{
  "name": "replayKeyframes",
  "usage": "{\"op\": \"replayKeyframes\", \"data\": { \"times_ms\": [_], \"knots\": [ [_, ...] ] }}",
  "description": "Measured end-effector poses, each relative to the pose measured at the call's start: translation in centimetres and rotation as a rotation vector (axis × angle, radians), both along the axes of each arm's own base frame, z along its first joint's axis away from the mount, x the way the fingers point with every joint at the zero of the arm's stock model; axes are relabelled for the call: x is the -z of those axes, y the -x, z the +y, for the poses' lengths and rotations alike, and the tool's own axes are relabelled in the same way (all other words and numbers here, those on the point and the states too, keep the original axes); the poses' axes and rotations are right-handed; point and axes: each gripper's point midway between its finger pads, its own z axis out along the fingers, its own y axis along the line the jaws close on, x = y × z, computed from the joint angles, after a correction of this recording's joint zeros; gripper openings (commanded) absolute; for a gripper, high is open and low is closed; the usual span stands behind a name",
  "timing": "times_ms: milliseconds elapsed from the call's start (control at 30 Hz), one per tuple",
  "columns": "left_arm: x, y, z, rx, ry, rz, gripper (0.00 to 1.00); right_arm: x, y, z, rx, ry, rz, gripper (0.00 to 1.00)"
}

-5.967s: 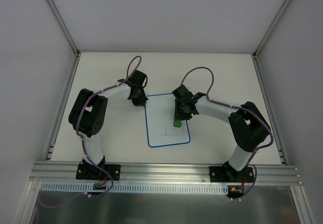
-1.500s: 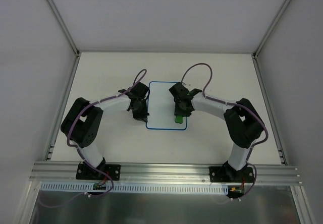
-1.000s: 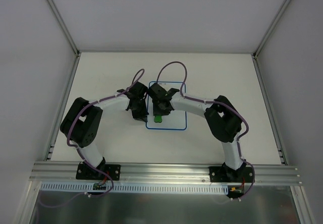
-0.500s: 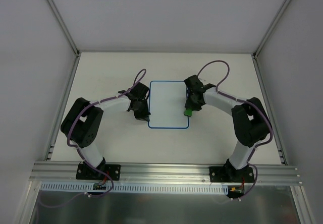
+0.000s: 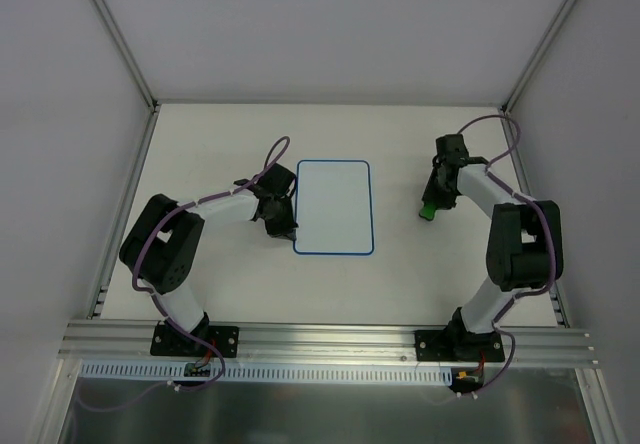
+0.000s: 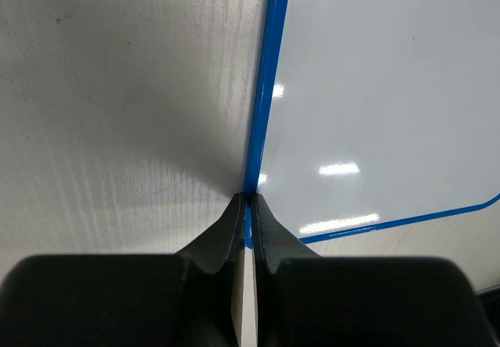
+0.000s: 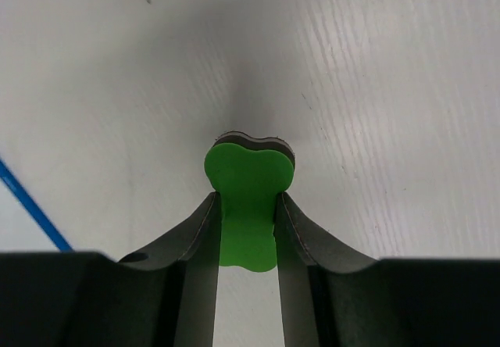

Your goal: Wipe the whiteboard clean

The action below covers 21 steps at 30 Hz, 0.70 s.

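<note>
The whiteboard (image 5: pixel 333 204) lies flat mid-table, white with a blue border, and I see no marks on it. My left gripper (image 5: pixel 287 231) is shut on its left edge near the near-left corner. In the left wrist view the fingertips (image 6: pixel 237 210) pinch the blue border of the whiteboard (image 6: pixel 375 89). My right gripper (image 5: pixel 431 202) is shut on the green eraser (image 5: pixel 427 210) and holds it low over the bare table, well right of the board. In the right wrist view the eraser (image 7: pixel 248 177) sits between the jaws of the gripper (image 7: pixel 247 200).
White walls close in the table (image 5: pixel 220 144) on the left, back and right. An aluminium rail (image 5: pixel 320 336) runs along the near edge by the arm bases. A strip of the board's blue border (image 7: pixel 31 210) shows at the left of the right wrist view.
My right gripper has carried the eraser off the board's right side and further right over the table. The thin lines seen on the board 6 s ago are gone. The left gripper has moved a little toward the near side.
</note>
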Motion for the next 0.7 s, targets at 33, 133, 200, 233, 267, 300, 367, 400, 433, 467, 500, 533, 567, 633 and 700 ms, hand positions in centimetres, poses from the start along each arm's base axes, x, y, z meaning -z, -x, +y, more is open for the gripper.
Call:
{"op": "replayKeyframes", "data": {
  "times_ms": [33, 133, 200, 233, 267, 300, 367, 400, 433, 467, 500, 533, 567, 633, 700],
  "knots": [
    [0.0, 0.0, 0.0, 0.000, 0.000, 0.000, 0.00, 1.0, 0.2, -0.3, 0.000, 0.000, 0.032, 0.11],
    [0.0, 0.0, 0.0, 0.001, 0.000, -0.001, 0.00, 3.4, 0.8, -0.2, -0.015, -0.014, 0.106, 0.23],
    [0.0, 0.0, 0.0, 0.001, 0.000, -0.001, 0.00, 3.7, 0.6, -0.1, -0.021, -0.021, 0.117, 0.33],
    [0.0, 0.0, 0.0, 0.001, -0.002, -0.002, 0.05, 3.6, 0.4, -0.1, -0.022, -0.024, 0.108, 0.51],
    [-0.1, -0.1, 0.1, 0.002, -0.005, -0.006, 0.19, 3.6, 0.3, -0.1, -0.023, -0.029, 0.105, 0.59],
    [-0.1, -0.1, 0.2, 0.004, -0.011, -0.011, 0.25, 3.6, 0.3, -0.1, -0.029, -0.026, 0.107, 0.72],
    [-0.3, -0.2, 0.4, 0.005, -0.021, -0.023, 0.37, 3.6, 0.5, -0.2, -0.034, -0.024, 0.110, 0.82],
    [-0.5, -0.3, 0.5, 0.006, -0.023, -0.033, 0.49, 3.5, 0.5, -0.2, -0.038, -0.022, 0.108, 0.89],
    [-0.8, -0.5, 0.5, 0.005, -0.023, -0.043, 0.55, 3.3, 0.6, -0.2, -0.040, -0.021, 0.104, 0.92],
    [-1.3, -0.7, 0.6, 0.007, -0.024, -0.062, 0.61, 3.0, 0.7, -0.3, -0.046, -0.018, 0.098, 0.95],
    [-1.9, -0.8, 0.7, 0.011, -0.022, -0.079, 0.72, 2.4, 0.8, -0.4, -0.050, -0.014, 0.083, 0.97],
    [-2.5, -0.9, 0.6, 0.012, -0.018, -0.093, 0.78, 1.7, 0.9, -0.4, -0.052, -0.013, 0.066, 0.99],
    [-3.5, -1.2, 0.5, 0.016, -0.009, -0.113, 0.84, 0.8, 0.9, -0.5, -0.055, -0.011, 0.044, 0.99],
    [-5.8, -2.0, 0.3, 0.028, 0.006, -0.166, 0.99, -2.1, 0.8, -0.8, -0.065, -0.002, -0.034, 0.99],
    [-9.0, -3.3, 0.1, 0.036, 0.020, -0.255, 0.99, -5.8, 0.9, -1.4, -0.071, 0.016, -0.131, 0.99]
  ]
}}
